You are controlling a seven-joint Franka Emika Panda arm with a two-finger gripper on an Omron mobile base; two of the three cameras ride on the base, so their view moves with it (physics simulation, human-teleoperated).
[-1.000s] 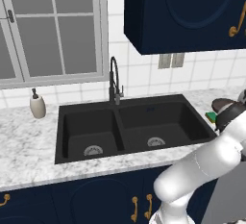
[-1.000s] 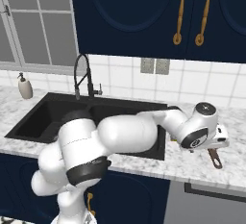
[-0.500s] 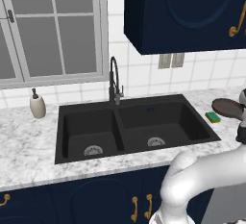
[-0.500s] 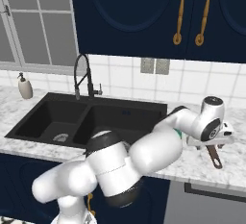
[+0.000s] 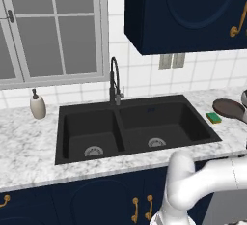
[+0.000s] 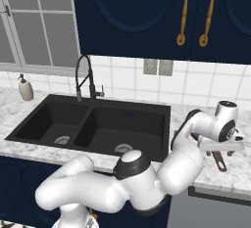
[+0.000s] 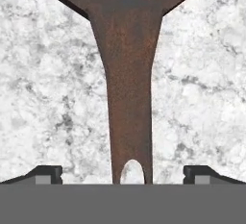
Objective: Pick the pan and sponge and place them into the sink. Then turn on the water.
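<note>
the round dark reddish-brown frying pan (image 7: 126, 50) lies on the white-grey marble table (image 7: 43, 98), its long handle running between the spread fingers (image 7: 48, 174). the small green sponge (image 5: 213, 118) sits just beside the pan, right of the matte black double-basin sink (image 5: 135, 103).

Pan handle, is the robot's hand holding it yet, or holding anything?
Nothing is held. The gripper is open above the pan, one fingertip on each side of its handle's end, both clear of it.
</note>
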